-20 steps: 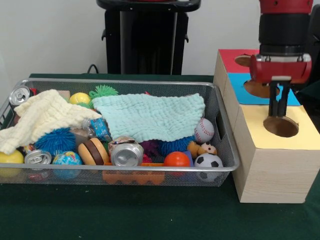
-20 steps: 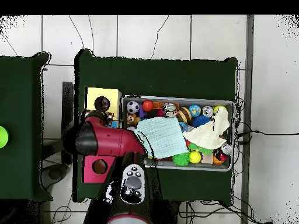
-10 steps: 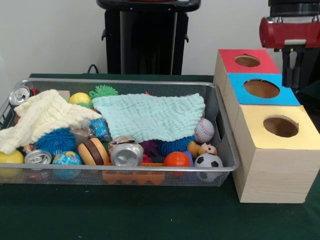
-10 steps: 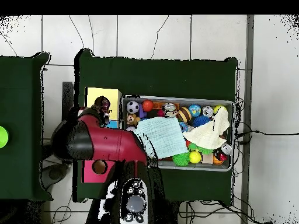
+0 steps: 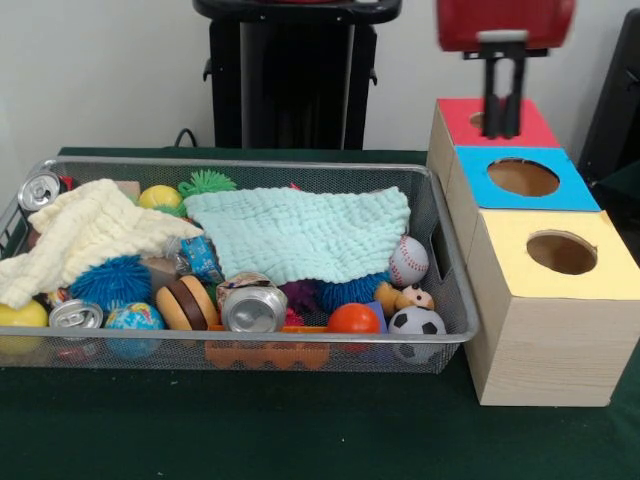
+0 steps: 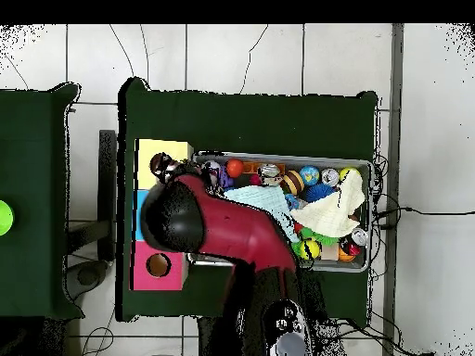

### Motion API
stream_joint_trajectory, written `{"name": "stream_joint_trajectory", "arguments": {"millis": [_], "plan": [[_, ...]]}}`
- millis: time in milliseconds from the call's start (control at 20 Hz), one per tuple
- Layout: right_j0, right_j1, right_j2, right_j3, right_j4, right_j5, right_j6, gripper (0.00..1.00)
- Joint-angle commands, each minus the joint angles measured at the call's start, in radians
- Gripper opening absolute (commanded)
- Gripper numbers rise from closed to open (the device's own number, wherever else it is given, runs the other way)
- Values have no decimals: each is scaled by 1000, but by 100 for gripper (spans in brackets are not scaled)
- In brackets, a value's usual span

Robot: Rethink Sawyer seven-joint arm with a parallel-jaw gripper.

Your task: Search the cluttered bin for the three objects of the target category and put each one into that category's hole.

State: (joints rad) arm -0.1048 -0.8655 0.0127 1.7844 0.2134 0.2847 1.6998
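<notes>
The gripper (image 5: 502,128) hangs high near the yellow end of the box (image 5: 545,320). Its fingers (image 5: 494,100) point down, close together, and nothing is visible between them. The blue hole (image 5: 522,177) and yellow hole (image 5: 561,252) are uncovered. The bin (image 5: 452,320) stands just beside the box, holding balls, cans (image 5: 254,308) and two cloths (image 5: 300,232). The baseball (image 5: 408,261) and soccer ball (image 5: 416,325) lie at the box-side end.
</notes>
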Motion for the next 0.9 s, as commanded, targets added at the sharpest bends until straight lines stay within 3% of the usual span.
{"name": "stream_joint_trajectory", "arguments": {"millis": [50,300,550,750,800,900], "plan": [[-222,62,212,191,-174,-21,-126,0],[-204,92,184,139,-268,-30,-60,0],[-215,118,169,86,-364,-2,-68,0],[-238,155,206,78,-388,-21,-31,0],[-232,155,203,74,-403,-19,-5,100],[-228,155,199,82,-404,-49,20,100]]}}
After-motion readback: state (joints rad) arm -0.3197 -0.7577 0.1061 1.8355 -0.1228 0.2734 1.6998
